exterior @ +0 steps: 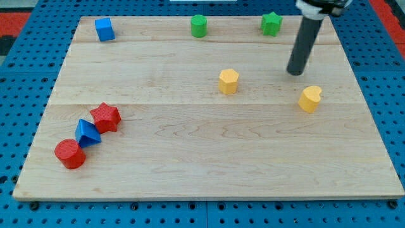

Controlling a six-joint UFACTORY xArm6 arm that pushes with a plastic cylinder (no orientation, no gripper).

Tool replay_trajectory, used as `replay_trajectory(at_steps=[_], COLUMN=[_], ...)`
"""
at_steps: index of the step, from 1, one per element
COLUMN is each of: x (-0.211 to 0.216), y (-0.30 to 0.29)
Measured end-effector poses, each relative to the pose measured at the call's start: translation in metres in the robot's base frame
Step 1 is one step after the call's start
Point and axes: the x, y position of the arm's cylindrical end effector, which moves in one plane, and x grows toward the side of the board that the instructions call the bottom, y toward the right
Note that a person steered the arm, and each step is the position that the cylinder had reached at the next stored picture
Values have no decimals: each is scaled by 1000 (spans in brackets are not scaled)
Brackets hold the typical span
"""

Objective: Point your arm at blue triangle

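Bright, even light; sharp focus, faint soft shadows.

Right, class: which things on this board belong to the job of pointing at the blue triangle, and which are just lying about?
Belongs to the job:
- blue triangle, at the view's lower left
- my tip, far off at the view's upper right

Just lying about:
- red star
- red cylinder
- blue cube
- green cylinder
- green star
- yellow hexagon
- yellow heart

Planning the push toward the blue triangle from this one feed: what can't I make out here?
- Dark rod above my tip: cut off by the view's top edge.
- Blue triangle block: whether it touches the red star block and red cylinder block cannot be told.
- All blocks' far sides: hidden, single camera view.
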Motion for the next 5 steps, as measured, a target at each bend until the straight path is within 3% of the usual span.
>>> replay_trajectory(at_steps=[1,2,3,5], x=[47,129,168,154], y=[-30,-102,-231,-340])
